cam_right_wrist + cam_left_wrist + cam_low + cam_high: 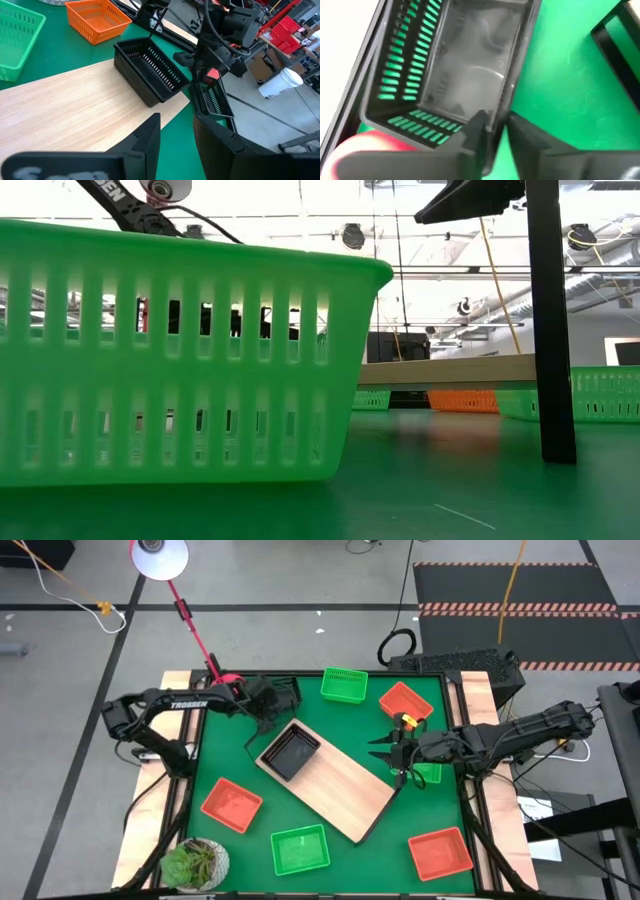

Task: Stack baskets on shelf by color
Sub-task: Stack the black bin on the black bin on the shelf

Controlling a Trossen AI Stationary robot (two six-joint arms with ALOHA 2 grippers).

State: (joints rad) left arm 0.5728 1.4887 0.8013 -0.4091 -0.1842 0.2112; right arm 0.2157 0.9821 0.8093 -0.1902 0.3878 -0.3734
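The green tabletop (330, 860) has the long wood shelf (335, 785) lying slanted in its middle. One black basket (291, 753) sits on the shelf's far end. Beside that end, the left pincer (492, 131) pinches another black basket's (465, 65) rim. The right pincer (388, 752) hangs spread near the shelf's other end.

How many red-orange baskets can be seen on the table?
3 red-orange baskets: one near the potted plant, one off the shelf's right end, one beside the right tool. Others may be hidden.
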